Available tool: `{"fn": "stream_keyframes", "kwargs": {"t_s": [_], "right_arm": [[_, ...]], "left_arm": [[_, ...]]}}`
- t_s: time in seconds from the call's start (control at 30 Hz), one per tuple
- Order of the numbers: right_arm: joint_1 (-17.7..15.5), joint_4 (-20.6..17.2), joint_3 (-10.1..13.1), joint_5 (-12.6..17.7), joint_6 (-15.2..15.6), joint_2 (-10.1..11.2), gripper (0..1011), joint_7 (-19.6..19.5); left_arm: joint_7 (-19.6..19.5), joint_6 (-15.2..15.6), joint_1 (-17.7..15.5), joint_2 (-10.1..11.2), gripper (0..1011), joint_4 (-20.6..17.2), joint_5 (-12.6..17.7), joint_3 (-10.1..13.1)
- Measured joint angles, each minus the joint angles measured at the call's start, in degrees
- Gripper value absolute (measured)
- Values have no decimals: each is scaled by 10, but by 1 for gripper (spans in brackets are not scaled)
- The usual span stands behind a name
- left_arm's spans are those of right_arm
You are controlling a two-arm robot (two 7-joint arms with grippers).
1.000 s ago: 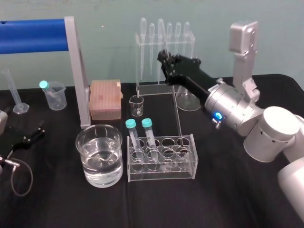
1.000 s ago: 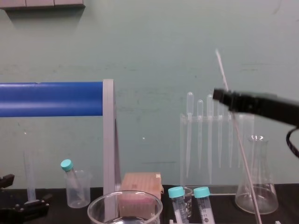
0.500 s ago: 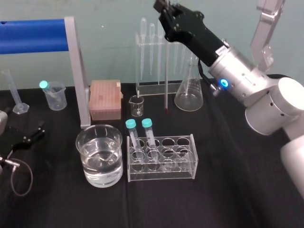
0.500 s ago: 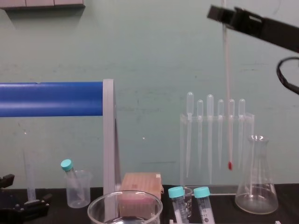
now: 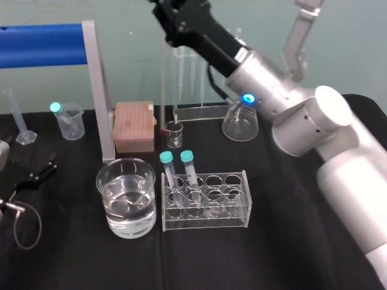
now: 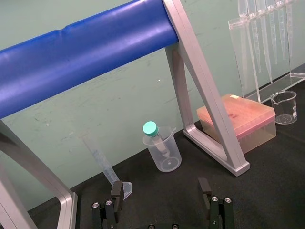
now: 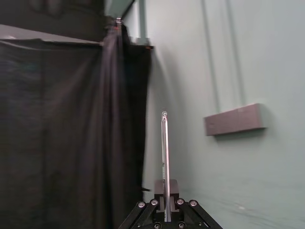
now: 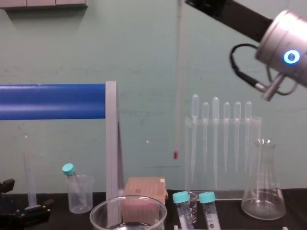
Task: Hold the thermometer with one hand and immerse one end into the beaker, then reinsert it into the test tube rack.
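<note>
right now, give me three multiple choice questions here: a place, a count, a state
1. Where is the tip of the thermometer? A resting on the tabletop; B hanging in mid-air; C under water.
2. How many teal-capped tubes stand in the test tube rack? A two; B four; C none.
3. The right hand is: A open and empty; B shut on the thermometer; C lying on the table.
Answers: B, its red tip hangs clear in the chest view; A, two teal caps rise from the rack; B, its fingers clamp the rod.
</note>
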Motion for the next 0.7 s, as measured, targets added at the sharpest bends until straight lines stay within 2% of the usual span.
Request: {"fn": "stream_keyframes", "kwargs": {"t_s": [0.17,0.5,0.7], "right_arm": [[15,30,-28,12,-10,-14,58,36],[33,76,-74,25,-22,-32,58,84],[40,106,-90,34,-29,-41,58,100]], "left_arm": [[0,0,0,0,1008,0,0,0],[0,0,0,0,1008,0,0,0],[0,0,0,0,1008,0,0,0]]}}
